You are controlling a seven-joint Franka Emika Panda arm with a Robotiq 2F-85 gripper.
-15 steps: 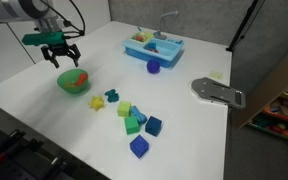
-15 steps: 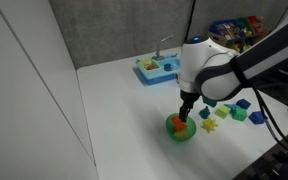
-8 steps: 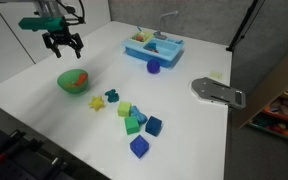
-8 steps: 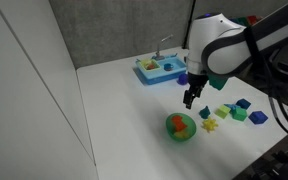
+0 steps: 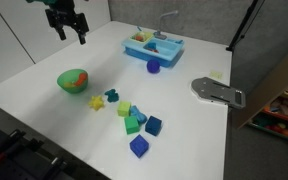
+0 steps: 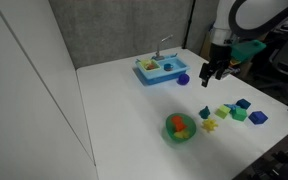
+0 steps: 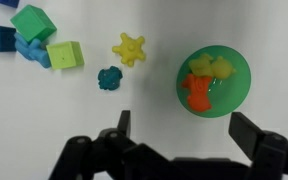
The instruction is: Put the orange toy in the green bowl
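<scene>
The orange toy [image 7: 196, 92] lies inside the green bowl [image 7: 237, 92], next to a yellow piece; it also shows in both exterior views [image 5: 76, 82] [image 6: 178, 124]. The bowl [image 5: 64, 78] [image 6: 169, 132] stands on the white table. My gripper [image 7: 186, 135] is open and empty, raised high above the table and well away from the bowl in both exterior views [image 5: 68, 22] [image 6: 213, 72].
A yellow star toy [image 7: 130, 48], a teal toy [image 7: 109, 78], a yellow-green cube [image 7: 65, 55] and green and blue blocks [image 7: 24, 28] lie beside the bowl. A blue tray [image 5: 152, 46] stands at the back. A grey plate [image 5: 216, 92] lies near the table edge.
My gripper has risen from just above the bowl and moved up and away from it, open and empty. The orange toy stays in the bowl.
</scene>
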